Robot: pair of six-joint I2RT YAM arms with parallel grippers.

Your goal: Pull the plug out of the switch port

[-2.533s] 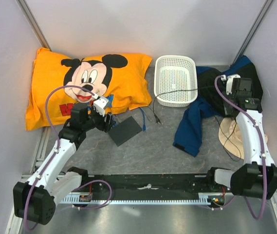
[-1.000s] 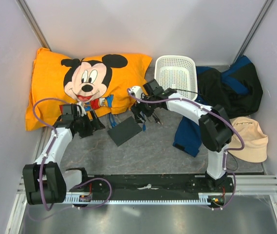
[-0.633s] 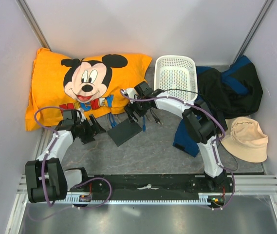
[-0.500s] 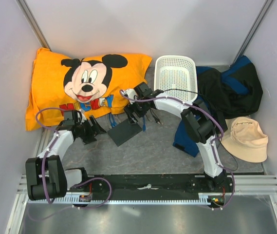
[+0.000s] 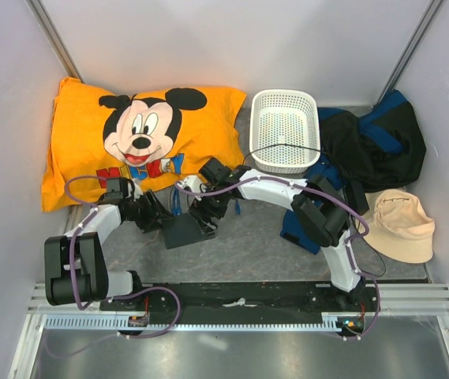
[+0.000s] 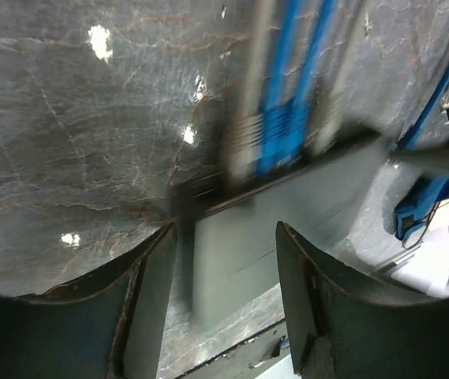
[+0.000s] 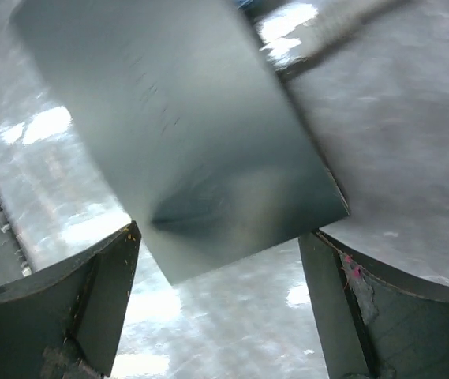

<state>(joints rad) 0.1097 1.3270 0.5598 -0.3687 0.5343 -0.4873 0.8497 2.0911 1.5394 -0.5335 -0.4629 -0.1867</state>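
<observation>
The switch port [image 5: 179, 234] is a flat dark-grey box on the table between the two grippers. Blue cables [image 5: 175, 201] run from its far edge toward the pillow. In the left wrist view the box [image 6: 287, 213] lies just ahead of my open left gripper [image 6: 224, 268], with blue plugs [image 6: 283, 130] seated in its far edge. My left gripper [image 5: 159, 215] is at its left side. My right gripper [image 5: 207, 217] is open and low over the box's right side. In the right wrist view the box [image 7: 185, 134] fills the space ahead of the open gripper [image 7: 216, 260].
An orange Mickey pillow [image 5: 141, 138] lies at the back left. A white basket [image 5: 285, 130] stands at the back centre with a thin black cord [image 5: 279, 148] over it. A dark blue jacket [image 5: 366, 146] and a beige hat [image 5: 402, 225] lie at the right.
The right gripper has swung left and nearer, onto the box's right side. The box has slid left and nearer. The left gripper has closed in on it from the left.
</observation>
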